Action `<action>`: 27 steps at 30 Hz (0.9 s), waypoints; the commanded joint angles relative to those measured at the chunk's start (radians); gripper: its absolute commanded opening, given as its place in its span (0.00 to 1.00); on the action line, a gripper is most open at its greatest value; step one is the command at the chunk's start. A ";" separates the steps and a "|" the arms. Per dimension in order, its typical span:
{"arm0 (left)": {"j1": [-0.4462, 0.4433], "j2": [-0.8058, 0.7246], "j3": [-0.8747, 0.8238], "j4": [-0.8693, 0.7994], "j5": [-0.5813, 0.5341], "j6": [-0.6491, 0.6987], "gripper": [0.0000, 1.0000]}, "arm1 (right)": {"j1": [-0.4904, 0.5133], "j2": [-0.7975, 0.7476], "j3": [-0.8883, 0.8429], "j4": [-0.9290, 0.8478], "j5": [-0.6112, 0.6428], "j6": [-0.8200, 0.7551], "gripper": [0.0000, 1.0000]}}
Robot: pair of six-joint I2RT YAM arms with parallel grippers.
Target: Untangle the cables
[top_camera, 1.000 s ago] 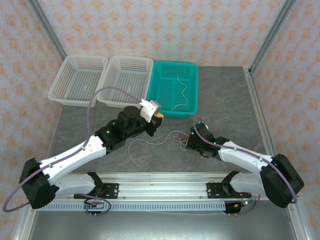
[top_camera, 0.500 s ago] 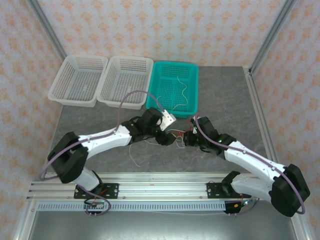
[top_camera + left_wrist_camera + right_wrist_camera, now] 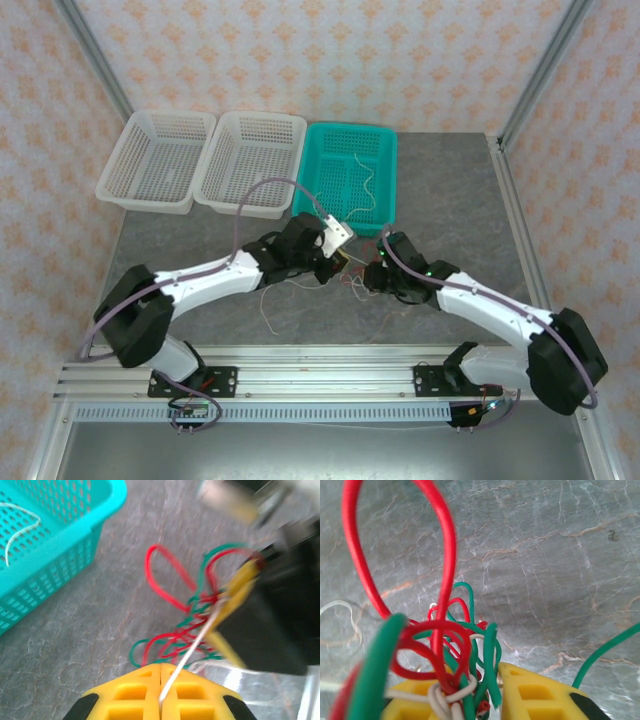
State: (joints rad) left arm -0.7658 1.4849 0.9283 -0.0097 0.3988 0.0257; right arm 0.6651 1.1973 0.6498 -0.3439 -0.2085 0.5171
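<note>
Lowered from higher up a second ago, the left arm now stretches right to the middle of the desk (image 3: 450,200). The left end effector (image 3: 340,262) sits at the knot of cables (image 3: 353,272). Its yellow fingers (image 3: 130,695) are pressed together, pinching a white cable (image 3: 192,645) that runs taut from them into the red and green loops. A loose strand (image 3: 266,312) lies on the desk on the near side of the left arm, much where it lay before. On the far side of the knot stands the teal basket (image 3: 350,228), with pale strands (image 3: 362,185) lying in it. The right end effector (image 3: 372,278) has edged slightly left and meets the knot from the right. In the right wrist view its fingers (image 3: 535,697) stand a little apart, with red, green and white cables bunched between them. Whether they grip the bunch cannot be told.
</note>
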 commanded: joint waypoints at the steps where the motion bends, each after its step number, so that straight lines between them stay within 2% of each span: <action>1: 0.050 -0.138 -0.050 0.165 -0.042 -0.161 0.00 | -0.010 0.061 -0.040 -0.139 0.172 0.160 0.26; 4: 0.051 -0.185 -0.080 0.204 -0.055 -0.241 0.00 | -0.010 0.062 -0.083 -0.108 0.184 0.201 0.26; 7: 0.051 -0.175 -0.086 0.211 -0.052 -0.299 0.00 | -0.010 0.035 -0.109 -0.080 0.176 0.176 0.26; 12: 0.058 -0.165 -0.107 0.259 -0.101 -0.377 0.00 | -0.010 -0.007 -0.101 -0.135 0.193 0.156 0.30; 16: 0.139 -0.246 -0.133 0.323 -0.099 -0.518 0.00 | -0.012 0.007 -0.118 -0.155 0.216 0.215 0.31; 18: 0.166 -0.312 -0.116 0.290 -0.115 -0.517 0.00 | -0.014 0.012 -0.139 -0.140 0.227 0.265 0.25; 20: 0.184 -0.368 -0.071 0.189 -0.126 -0.484 0.00 | -0.027 0.018 -0.171 -0.108 0.230 0.314 0.20; 23: 0.211 -0.415 -0.031 0.110 -0.108 -0.481 0.00 | -0.073 0.034 -0.210 -0.057 0.193 0.363 0.19; 27: 0.255 -0.490 -0.048 0.108 -0.112 -0.544 0.00 | -0.120 0.043 -0.246 -0.022 0.165 0.398 0.18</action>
State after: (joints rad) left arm -0.5735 1.0748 0.8352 0.0288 0.3721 -0.4564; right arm 0.5896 1.2072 0.4717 -0.2279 -0.0978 0.8280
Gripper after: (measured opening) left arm 0.054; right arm 0.186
